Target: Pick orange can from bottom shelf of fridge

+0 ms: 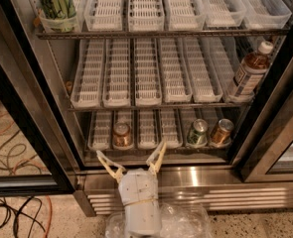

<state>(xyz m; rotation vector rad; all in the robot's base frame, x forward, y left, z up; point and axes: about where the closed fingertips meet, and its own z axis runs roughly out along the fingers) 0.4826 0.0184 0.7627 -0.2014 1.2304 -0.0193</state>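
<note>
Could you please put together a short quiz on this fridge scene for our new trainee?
1. True or false: the gripper is shut on a can.
2. How many cans stand on the bottom shelf?
3. What stands at the picture's right end of the middle shelf? A) a green can B) a brown bottle with a white cap C) an orange can

Key
1. False: it is open and empty, just in front of the bottom shelf.
2. Three: the left orange can, the green can and the right orange can.
3. B, the bottle.
</note>
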